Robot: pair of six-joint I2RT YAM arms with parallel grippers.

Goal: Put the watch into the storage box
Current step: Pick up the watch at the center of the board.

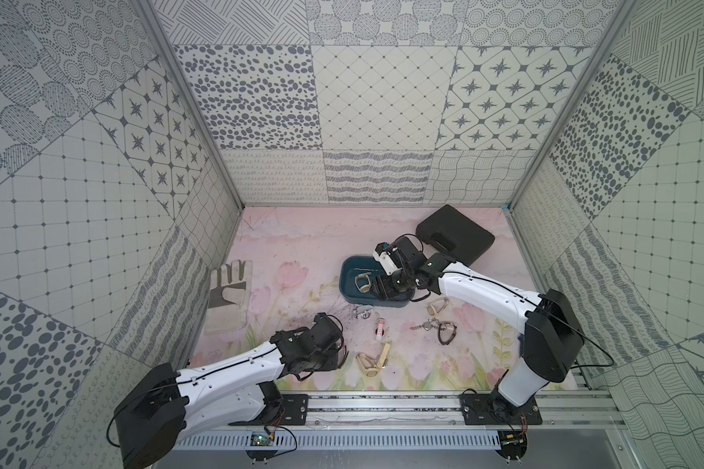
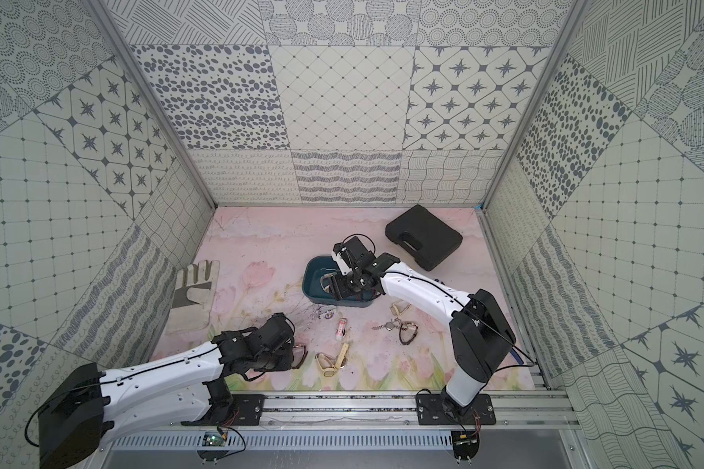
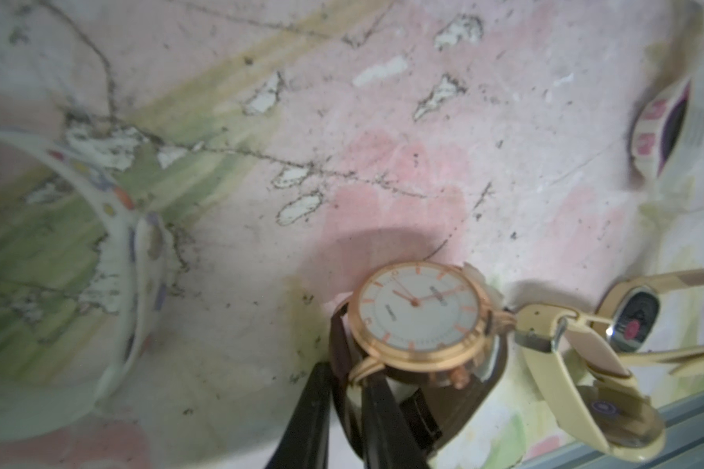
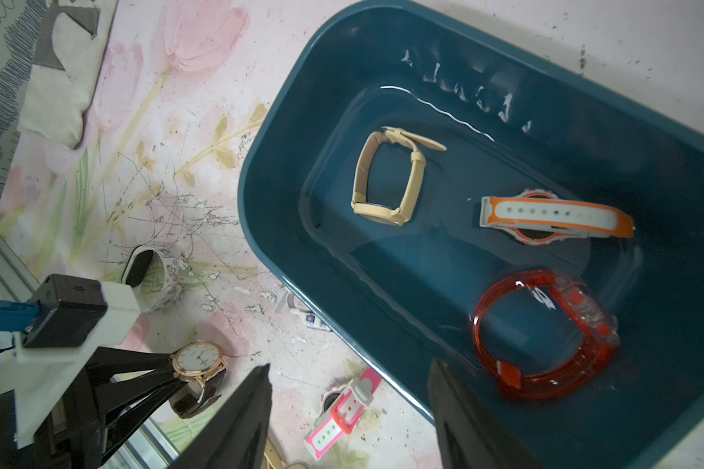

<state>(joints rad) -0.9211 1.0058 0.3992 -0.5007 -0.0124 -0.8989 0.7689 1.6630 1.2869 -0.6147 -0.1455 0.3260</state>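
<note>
- Grip, left pincer (image 3: 344, 377): clamped on the brown strap of the watch (image 3: 419, 312), just under the gold-rimmed white dial; dial facing up, strap looped beneath.
- Place of the watch: near-left part of the counter (image 1: 301, 251), at the pincer tip; cannot tell whether lifted clear of the surface.
- Target, storage box (image 1: 352, 266): far and slightly right of the left pincer, well apart; long axis roughly left to right; already holding a cream watch (image 4: 358, 182), an orange-and-white watch (image 4: 553, 213) and a red watch (image 4: 586, 320).
- State of right pincer (image 4: 350, 365): fingers apart, empty, hanging over the near rim of the box; nearer to the box, but without the watch.
- Judged next move: lift, then carry far and right over the near wall; clearance needed past the right pincer.
- On the counter between grip and box: white patterned watch (image 4: 167, 276) and pink-and-white watch (image 4: 342, 410); cream strap (image 3: 545, 357) just beside the held watch.
- Surface: pink floral sheet, scuffed, cracked, print flaked off in patches.
- Room: patterned panels on three sides; work glove (image 1: 228, 296) at left, black case (image 1: 456, 237) far right.
</note>
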